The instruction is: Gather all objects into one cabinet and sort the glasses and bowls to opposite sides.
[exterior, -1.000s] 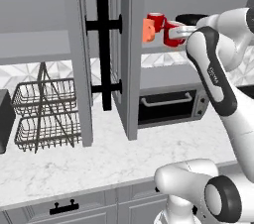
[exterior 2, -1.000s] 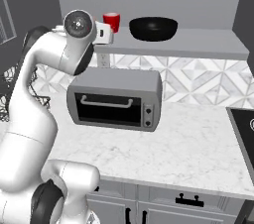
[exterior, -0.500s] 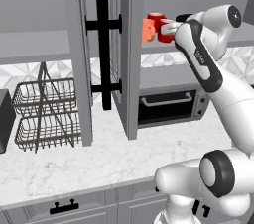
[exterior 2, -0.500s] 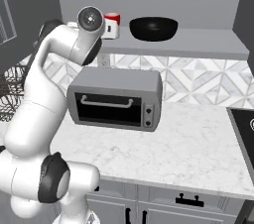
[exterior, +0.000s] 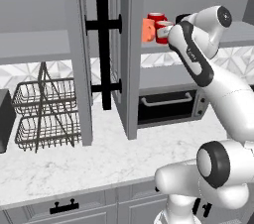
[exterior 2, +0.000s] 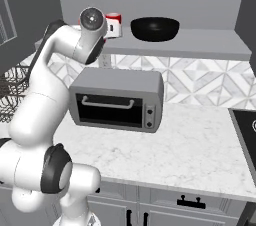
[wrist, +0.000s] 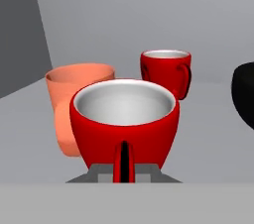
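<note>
While your gripper (wrist: 123,172) clamps the near red mug (wrist: 124,121) by its handle, watch the orange cup (wrist: 74,101) touching at ten o'clock; the black bowl (wrist: 244,94) sits at three.

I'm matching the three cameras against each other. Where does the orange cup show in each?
Left base view: orange cup, upper centre, on the shelf beside the open door.
Hand view: left of centre, behind the held red mug.
Shared landmark: the far red mug.
</note>
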